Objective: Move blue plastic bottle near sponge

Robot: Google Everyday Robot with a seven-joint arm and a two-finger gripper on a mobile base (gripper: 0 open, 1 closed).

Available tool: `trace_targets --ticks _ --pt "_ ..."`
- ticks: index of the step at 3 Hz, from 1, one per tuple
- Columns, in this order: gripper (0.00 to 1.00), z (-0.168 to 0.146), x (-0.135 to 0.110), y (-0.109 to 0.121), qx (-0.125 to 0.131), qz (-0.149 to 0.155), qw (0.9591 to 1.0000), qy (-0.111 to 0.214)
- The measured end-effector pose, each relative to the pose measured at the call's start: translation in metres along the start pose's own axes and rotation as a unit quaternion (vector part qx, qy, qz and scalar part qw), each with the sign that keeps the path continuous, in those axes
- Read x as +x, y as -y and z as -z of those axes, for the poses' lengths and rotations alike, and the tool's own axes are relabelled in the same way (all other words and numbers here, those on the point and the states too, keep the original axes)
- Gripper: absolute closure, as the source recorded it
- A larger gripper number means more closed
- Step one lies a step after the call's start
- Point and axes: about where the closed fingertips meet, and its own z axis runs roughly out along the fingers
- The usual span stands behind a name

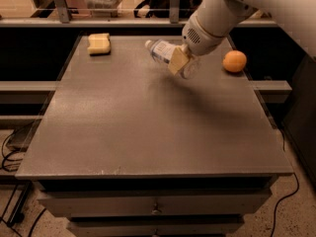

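The blue plastic bottle (163, 52) is clear with a white cap pointing left, and is held tilted above the far middle of the grey table (148, 122). My gripper (180, 62) is shut on the bottle's body, with one tan finger (177, 59) across its front. The pale yellow sponge (99, 43) lies at the table's far left corner, well left of the bottle.
A round orange fruit (234, 61) sits on the table to the right of the gripper. My white arm (222, 14) reaches in from the upper right. A metal railing (113, 21) runs behind the table. Cables lie on the floor at left.
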Motion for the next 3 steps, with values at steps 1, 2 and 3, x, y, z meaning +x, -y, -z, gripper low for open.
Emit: trace_targets --ticks 1,2,3 --pt "1.00 -0.023 -0.037 -0.010 -0.015 0.000 0.9998 0.013" --pt "0.83 -0.048 -0.071 -0.017 -0.033 -0.011 0.9993 0.016" --pt "0.60 -0.074 -0.103 -0.017 -0.056 -0.032 0.9977 0.017"
